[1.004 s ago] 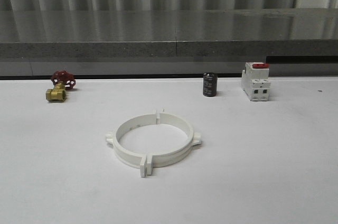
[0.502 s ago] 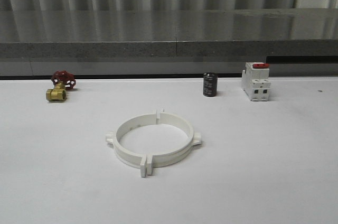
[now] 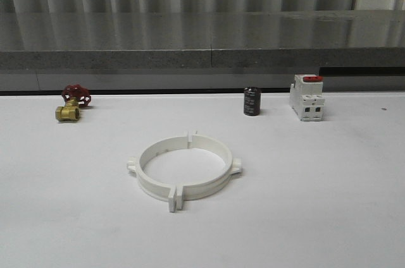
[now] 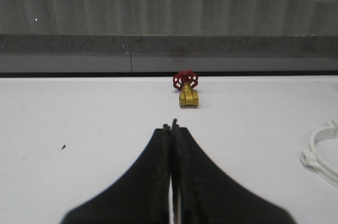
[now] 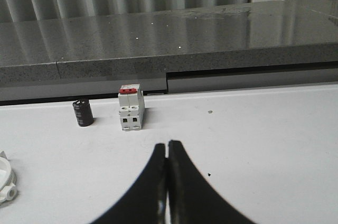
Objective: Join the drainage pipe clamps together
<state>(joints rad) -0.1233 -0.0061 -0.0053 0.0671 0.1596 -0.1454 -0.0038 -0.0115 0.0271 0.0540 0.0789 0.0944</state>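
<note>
The drainage pipe clamps (image 3: 183, 170) lie flat in the middle of the white table, two white half bands closed into one ring with flanges meeting at the near and far sides. One edge of the ring shows in the left wrist view (image 4: 322, 150) and in the right wrist view (image 5: 5, 179). My left gripper (image 4: 171, 127) is shut with nothing in it, hovering over bare table to the left of the ring. Over bare table to the right of the ring, my right gripper (image 5: 168, 145) is also shut and holds nothing.
A brass valve with a red handwheel (image 3: 72, 103) sits at the back left. A black cylinder (image 3: 252, 101) and a white circuit breaker with a red switch (image 3: 306, 97) stand at the back right. A grey ledge (image 3: 202, 40) runs behind the table.
</note>
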